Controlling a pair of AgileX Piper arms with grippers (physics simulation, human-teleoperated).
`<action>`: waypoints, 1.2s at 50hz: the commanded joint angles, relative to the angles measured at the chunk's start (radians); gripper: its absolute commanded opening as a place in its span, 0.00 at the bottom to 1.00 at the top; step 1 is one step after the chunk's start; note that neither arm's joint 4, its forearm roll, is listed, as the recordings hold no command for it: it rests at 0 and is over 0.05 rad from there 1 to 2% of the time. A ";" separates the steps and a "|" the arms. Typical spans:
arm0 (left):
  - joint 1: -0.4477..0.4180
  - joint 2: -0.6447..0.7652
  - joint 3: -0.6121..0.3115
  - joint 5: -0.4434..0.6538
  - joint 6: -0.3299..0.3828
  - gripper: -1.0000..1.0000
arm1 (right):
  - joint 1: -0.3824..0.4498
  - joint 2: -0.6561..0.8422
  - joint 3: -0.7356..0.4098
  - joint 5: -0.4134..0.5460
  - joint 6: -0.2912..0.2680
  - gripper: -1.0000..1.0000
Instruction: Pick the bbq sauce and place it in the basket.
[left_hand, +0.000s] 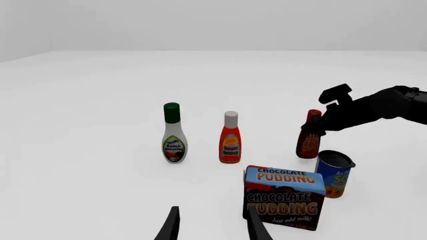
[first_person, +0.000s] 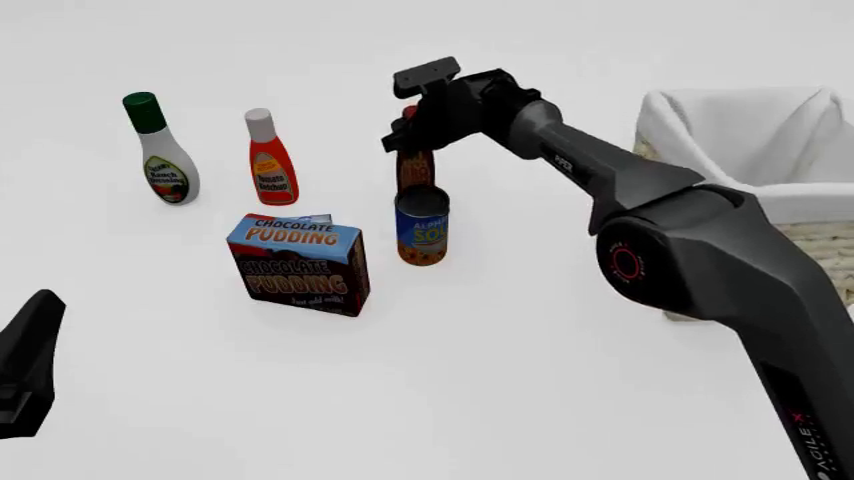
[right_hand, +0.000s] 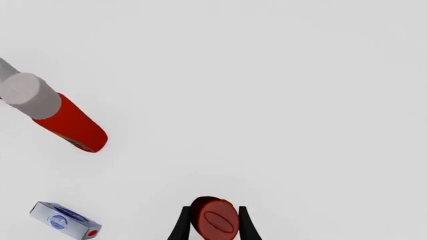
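Note:
The bbq sauce (first_person: 415, 168) is a slim dark brown bottle with a red cap, standing at the middle back of the table just behind a blue can. It also shows in the left wrist view (left_hand: 308, 145). My right gripper (first_person: 411, 128) reaches over from the right and is shut on its neck. In the right wrist view the two fingers press either side of the red cap (right_hand: 215, 217). The basket (first_person: 827, 240), wicker with a white cloth lining, stands at the far right. My left gripper (left_hand: 212, 227) is open and empty, low at the front left.
A white bottle with a green cap (first_person: 163, 155) and an orange-red bottle with a white cap (first_person: 270, 160) stand at the back left. A chocolate pudding box (first_person: 296, 262) and a blue can (first_person: 422, 228) stand in front of the bbq sauce.

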 joint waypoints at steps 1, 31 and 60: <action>0.000 0.000 0.000 0.000 0.000 1.00 | 0.003 -0.011 -0.087 0.063 0.002 0.00; 0.000 0.000 0.000 0.000 0.000 1.00 | 0.012 -0.241 0.114 0.035 -0.048 0.00; 0.000 0.000 0.000 0.000 0.000 1.00 | -0.035 -0.442 0.179 0.093 -0.113 0.00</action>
